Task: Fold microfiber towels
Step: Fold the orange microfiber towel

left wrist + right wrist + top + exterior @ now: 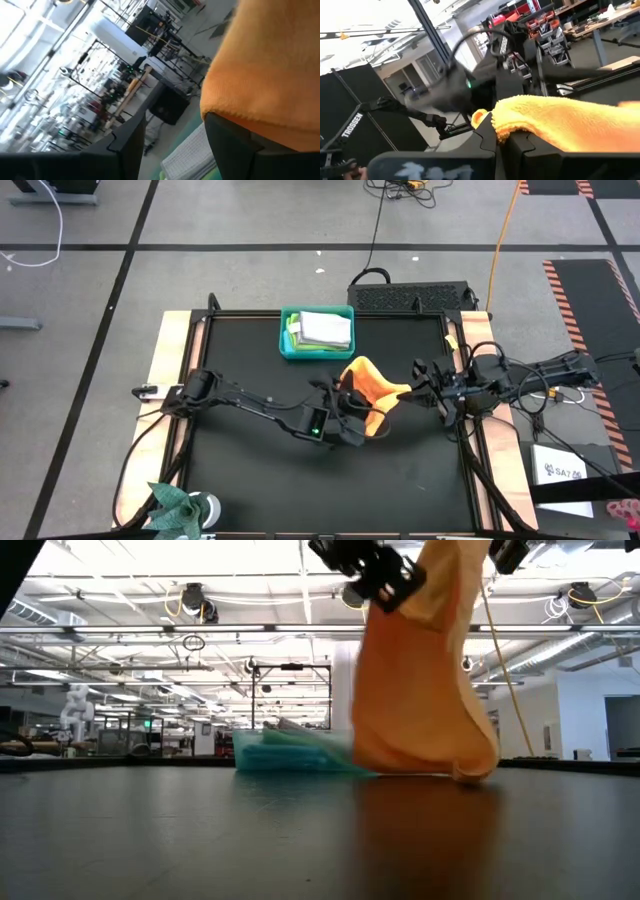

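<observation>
1. Black left gripper (352, 430), fingers half open, beside the towel's hanging edge, seemingly ready to catch it.
2. Orange-yellow microfiber towel (368, 385) lifted mid-table, lower hem brushing the mat.
3. Right gripper (418, 387) clenched on its corner, suspending it for folding.

text: "TROSSEN" | on: dark robot arm (357, 127) | view: right wrist

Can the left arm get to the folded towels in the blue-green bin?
Probably yes. The bin sits just beyond the left tool, nothing between them. Its jaws are open beside the orange towel, which the right tool holds up.
</observation>
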